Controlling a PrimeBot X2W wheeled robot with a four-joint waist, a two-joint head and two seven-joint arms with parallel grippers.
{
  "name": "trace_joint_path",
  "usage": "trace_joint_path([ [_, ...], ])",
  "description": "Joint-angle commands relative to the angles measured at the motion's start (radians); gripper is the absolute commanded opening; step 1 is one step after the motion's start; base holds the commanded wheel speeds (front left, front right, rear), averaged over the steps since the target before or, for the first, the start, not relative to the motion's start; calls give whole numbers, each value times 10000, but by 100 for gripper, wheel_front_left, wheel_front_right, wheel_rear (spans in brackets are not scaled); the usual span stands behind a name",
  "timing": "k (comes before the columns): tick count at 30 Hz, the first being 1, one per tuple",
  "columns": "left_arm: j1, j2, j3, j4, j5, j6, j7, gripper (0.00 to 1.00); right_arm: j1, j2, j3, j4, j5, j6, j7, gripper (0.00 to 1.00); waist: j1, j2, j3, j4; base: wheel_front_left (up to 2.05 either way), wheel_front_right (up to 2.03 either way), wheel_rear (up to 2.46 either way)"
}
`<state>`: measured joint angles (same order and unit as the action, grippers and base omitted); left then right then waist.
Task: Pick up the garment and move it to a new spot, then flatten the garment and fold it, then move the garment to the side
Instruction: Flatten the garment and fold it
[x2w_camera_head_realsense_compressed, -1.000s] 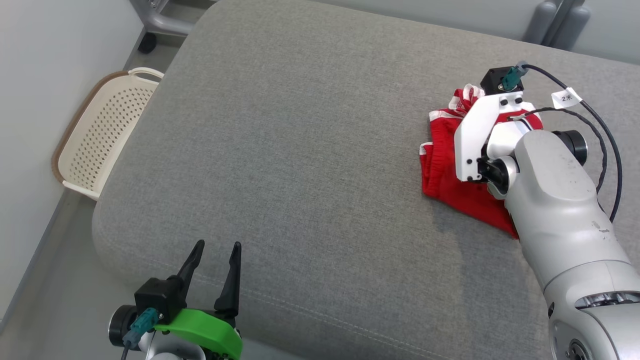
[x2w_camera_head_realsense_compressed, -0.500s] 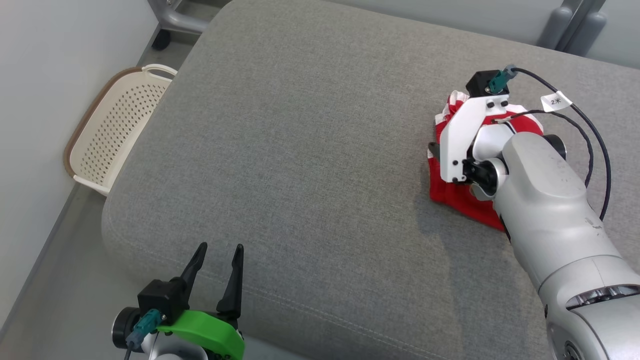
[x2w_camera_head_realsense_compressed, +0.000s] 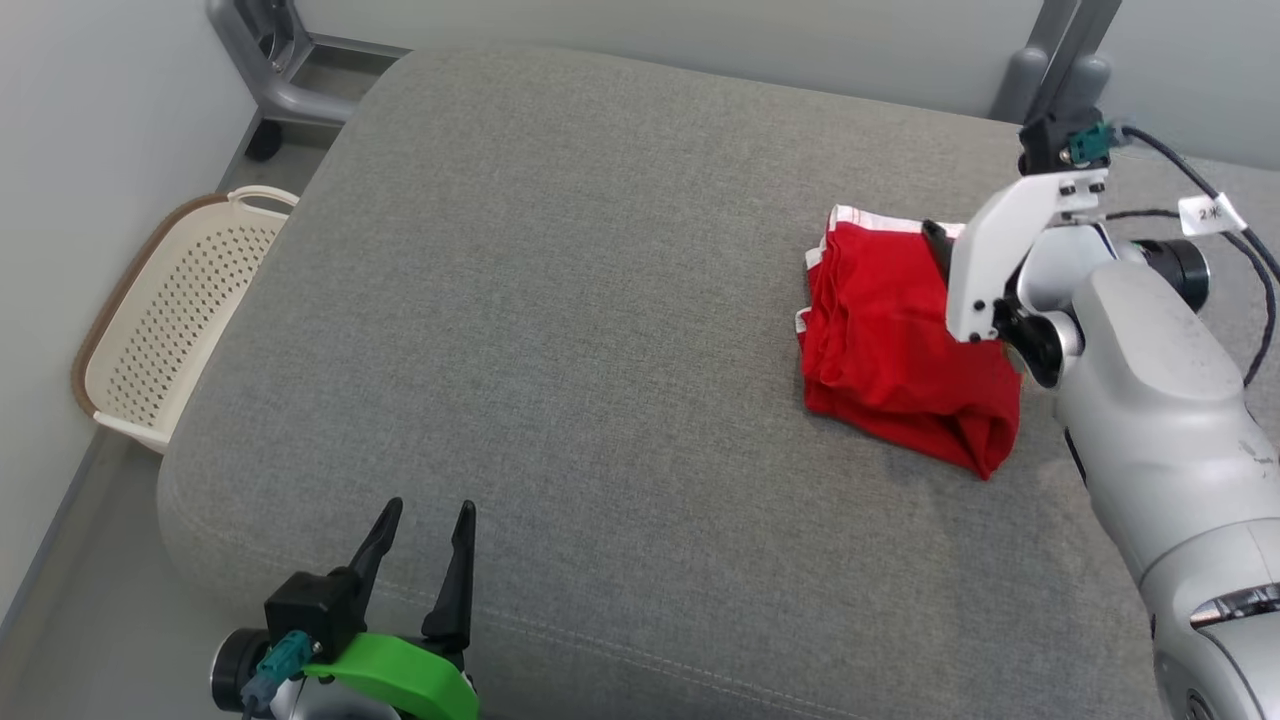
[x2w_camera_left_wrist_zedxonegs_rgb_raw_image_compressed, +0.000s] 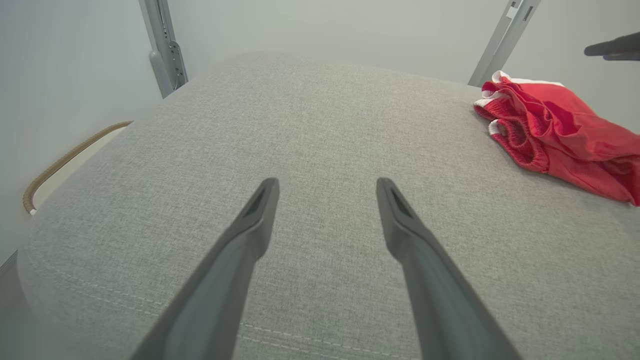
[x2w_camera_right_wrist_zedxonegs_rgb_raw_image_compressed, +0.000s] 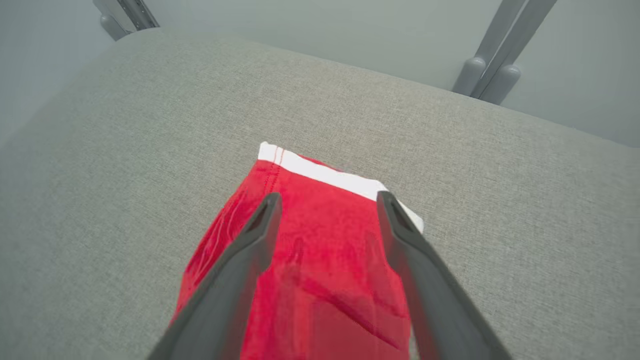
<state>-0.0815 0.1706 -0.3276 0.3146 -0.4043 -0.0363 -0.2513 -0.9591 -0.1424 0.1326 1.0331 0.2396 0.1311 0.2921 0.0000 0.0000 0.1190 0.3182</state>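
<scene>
garment (x2w_camera_head_realsense_compressed: 890, 350): red, folded, lies on right side of grey cushion (x2w_camera_head_realsense_compressed: 600, 300) | right gripper (x2w_camera_right_wrist_zedxonegs_rgb_raw_image_compressed: 327, 200): jaws apart, above garment, holds nothing | left gripper (x2w_camera_left_wrist_zedxonegs_rgb_raw_image_compressed: 327, 185): jaws apart, empty, over cushion's front edge

Grey fabric cushion (x2w_camera_head_realsense_compressed: 560, 300), pale wall (x2w_camera_head_realsense_compressed: 90, 120), cream perforated basket (x2w_camera_head_realsense_compressed: 170, 300) on grey floor (x2w_camera_head_realsense_compressed: 90, 590), metal stand (x2w_camera_head_realsense_compressed: 250, 50).

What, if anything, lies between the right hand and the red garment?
Nothing visible. The open right hand hangs directly over the folded red fabric garment with a white band, which lies on the grey upholstered cushion.
</scene>
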Motion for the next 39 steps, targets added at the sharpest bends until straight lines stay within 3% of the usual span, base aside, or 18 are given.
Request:
trace_joint_path([
  [1,71,61,-1,-52,-75,28,-1,100,204,-129,-32,50,-107,-9,-138,50,0,0,-86,-94,0,0,0],
  [2,91,70,-5,-74,-90,41,7,100,334,-192,-31,79,-219,-9,-279,35,0,0,-92,-116,0,0,0],
  [3,109,75,-6,-90,-95,56,10,100,465,-217,-33,106,-300,-9,-413,0,0,0,-85,-134,0,0,0],
  [12,-138,-46,-29,-242,-168,76,-42,100,1202,-15,162,103,-919,-9,-1485,0,0,0,460,-141,0,0,0],
  [26,-472,-302,-62,100,-158,-68,-120,100,1615,865,587,701,-1336,-8,-2503,0,0,0,898,342,0,0,0],
  [30,-504,-334,-44,146,-134,-88,-134,100,1676,921,887,751,-1009,-3,-2507,0,0,0,920,426,0,0,0],
  [34,-531,-400,-40,245,-101,-127,-137,100,1855,910,2279,-13,406,-5,-2392,0,0,0,915,495,0,0,0],
  [39,-516,-419,8,307,-79,-163,-135,100,1840,910,3056,-328,993,-5,-2306,0,0,0,811,468,0,0,0],
])
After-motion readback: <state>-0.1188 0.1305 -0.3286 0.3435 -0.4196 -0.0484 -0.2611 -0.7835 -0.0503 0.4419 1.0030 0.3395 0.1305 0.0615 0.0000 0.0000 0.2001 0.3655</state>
